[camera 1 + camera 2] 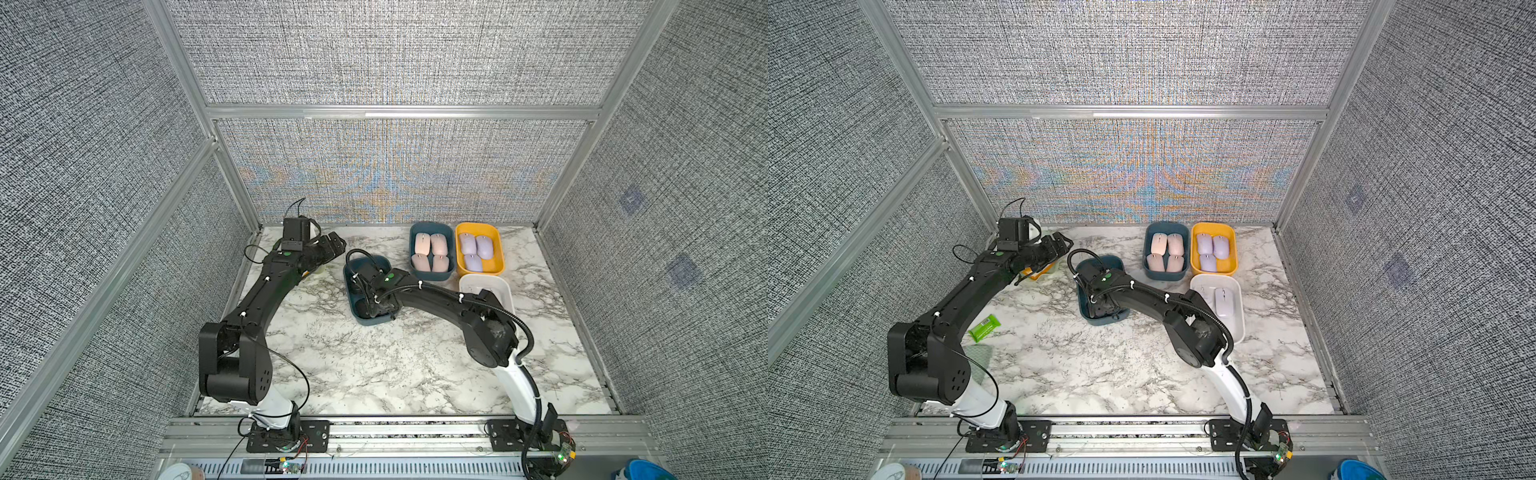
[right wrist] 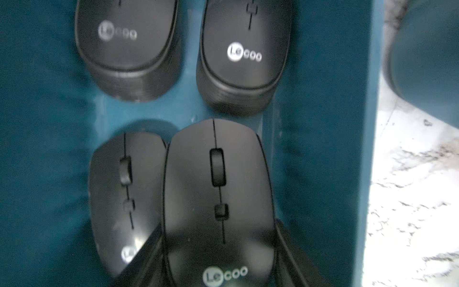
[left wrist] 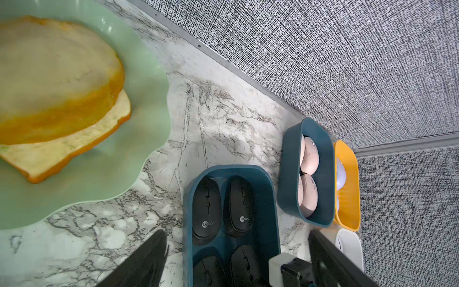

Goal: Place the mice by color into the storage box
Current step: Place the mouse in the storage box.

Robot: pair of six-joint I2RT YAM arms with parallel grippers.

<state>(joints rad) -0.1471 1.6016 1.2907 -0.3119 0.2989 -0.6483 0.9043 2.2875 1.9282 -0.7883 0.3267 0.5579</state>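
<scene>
Right wrist view: the right gripper (image 2: 218,226) is clamped on a black mouse (image 2: 218,179). Its dark fingers (image 2: 149,258) press against both flanks of the mouse at the lower centre of the frame, inside the dark teal box (image 2: 323,149). Three other black mice (image 2: 126,188) lie on the box floor, one just left of the held mouse and two side by side along the top of the frame. I cannot tell whether the held mouse rests on the floor or hangs just above it. In both top views this box sits near the middle of the marble table (image 1: 374,374), largely covered by the right wrist. To its upper right a second dark blue box (image 1: 431,276) holds four pale pink mice (image 1: 423,245). Just beside that, further right, a yellow box (image 1: 482,273) holds three lilac mice (image 1: 484,246). Below the yellow box a white box (image 1: 1217,276) holds white mice (image 1: 1222,300), partly hidden behind the right arm. The left gripper (image 1: 337,244) hovers at the upper left of the table with its jaws wide apart and nothing between them. The left wrist view shows sliced bread (image 3: 57,99) on a green plate (image 3: 139,154) at the upper left. A green snack wrapper (image 1: 984,328) lies by the left arm in a top view.
</scene>
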